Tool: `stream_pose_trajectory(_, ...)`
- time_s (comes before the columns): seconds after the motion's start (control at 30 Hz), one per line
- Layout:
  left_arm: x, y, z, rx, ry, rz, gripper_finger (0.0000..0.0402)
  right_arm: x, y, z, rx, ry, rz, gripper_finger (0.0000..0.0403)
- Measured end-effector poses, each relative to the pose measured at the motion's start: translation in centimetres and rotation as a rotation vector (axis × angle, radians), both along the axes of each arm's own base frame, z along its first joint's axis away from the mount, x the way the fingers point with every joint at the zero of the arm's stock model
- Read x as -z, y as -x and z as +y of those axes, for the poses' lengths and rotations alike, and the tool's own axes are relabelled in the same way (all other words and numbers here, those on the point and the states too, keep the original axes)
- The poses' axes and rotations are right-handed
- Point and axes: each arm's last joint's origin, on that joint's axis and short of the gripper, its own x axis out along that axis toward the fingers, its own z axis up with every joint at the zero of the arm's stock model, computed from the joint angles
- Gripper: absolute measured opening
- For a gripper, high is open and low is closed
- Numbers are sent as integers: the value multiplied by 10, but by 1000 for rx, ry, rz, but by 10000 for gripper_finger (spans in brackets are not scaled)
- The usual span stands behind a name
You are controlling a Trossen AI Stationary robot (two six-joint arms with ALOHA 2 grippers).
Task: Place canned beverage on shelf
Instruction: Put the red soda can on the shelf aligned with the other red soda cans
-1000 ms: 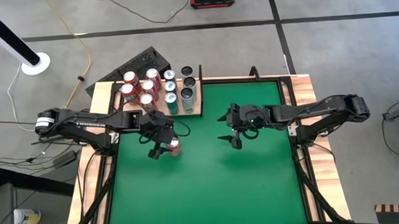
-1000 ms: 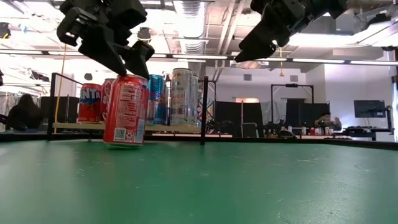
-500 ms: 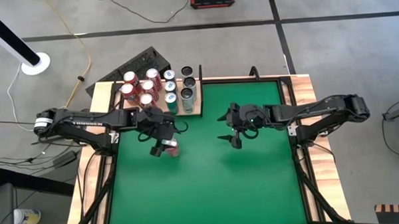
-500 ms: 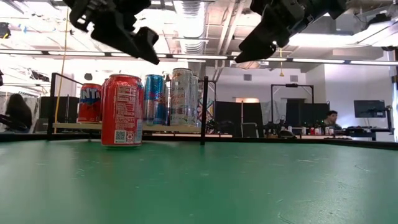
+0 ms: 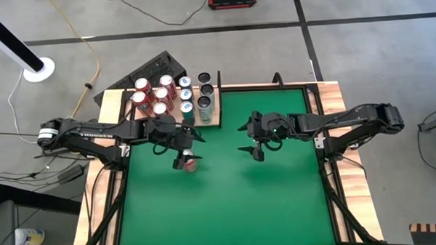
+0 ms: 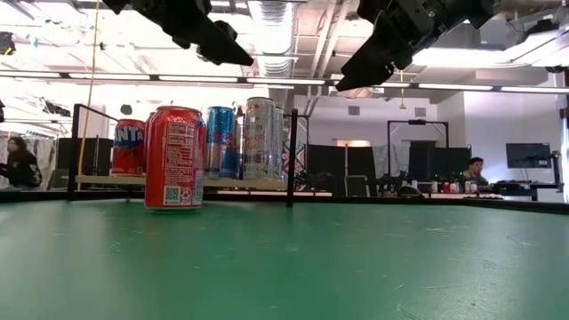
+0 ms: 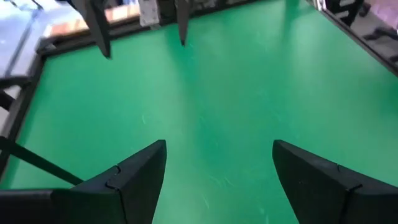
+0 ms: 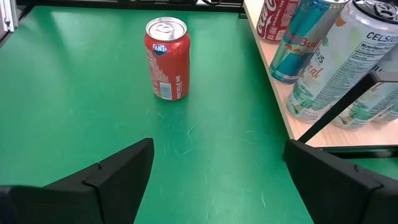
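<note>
Red can alone on the green table

The left gripper (image 5: 181, 159) is open above the red can (image 6: 174, 158), holding nothing; the right gripper (image 5: 255, 151) is open too.

Lone red can (image 5: 190, 164) on otherwise open green tabletop (image 5: 279, 200).

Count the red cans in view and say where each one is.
6. One red can stands alone on the green felt, below the left claw. Five red cans stand clustered on the shelf. Others may be hidden.
</note>
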Motion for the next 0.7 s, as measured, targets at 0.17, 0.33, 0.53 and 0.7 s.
stream_pose_trajectory(0.17, -3, -1, 2, -49, 16, -33, 280, 2, 1, 0, -2, -1, 23, 383)
stream_pose_trajectory(0.33, -3, -1, 3, -100, 41, -29, 300, 3, 2, 0, -11, 13, 35, 383)
stream_pose_trajectory(0.53, 1, -5, 5, -184, 70, -18, 354, 3, 2, 0, -11, 14, 37, 383)
stream_pose_trajectory(0.7, 3, -5, 6, -223, 101, -1, 393, 3, 2, 0, -10, 12, 40, 383)
